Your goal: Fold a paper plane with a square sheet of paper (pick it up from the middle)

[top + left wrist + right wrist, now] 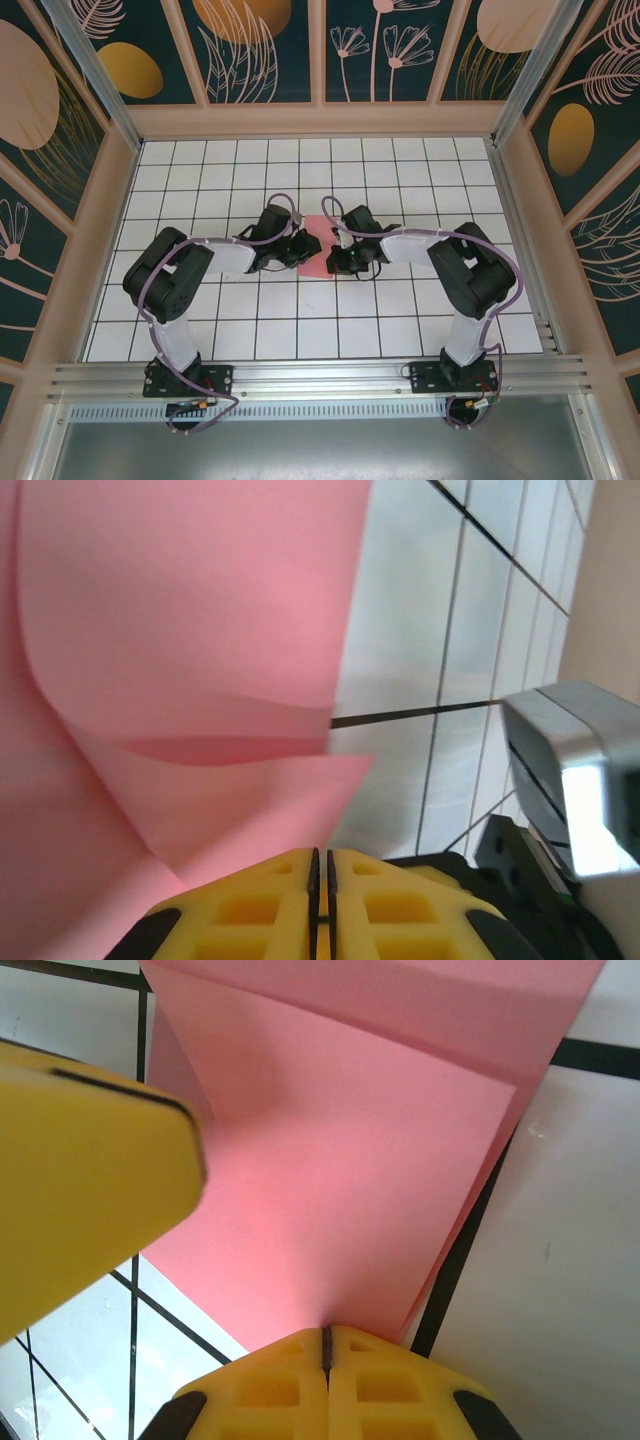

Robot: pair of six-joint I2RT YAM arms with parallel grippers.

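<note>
While the two arms are reaching in from the near edge, one pink sheet of paper (315,250) is sitting at the middle of the white gridded tabletop (400,320), well apart from all four edges. It is the single sheet there, and it is partly folded rather than lying flat.

Two hands are meeting at it, one from each side. The left hand (298,245) is hovering over the sheet's left part and the right hand (338,258) is touching its right part.

Seen from the left wrist, the left hand (320,865) is keeping its two yellow fingers slightly apart, and a lower flap of the sheet (180,630) is running down toward their tips while an upper layer is curling above it.

Seen from the right wrist, the right hand (326,1338) is pinching the near edge of the sheet (350,1190) with both fingers closed tight. One yellow finger (90,1180) of the left hand is showing just beside the paper's left edge.
</note>
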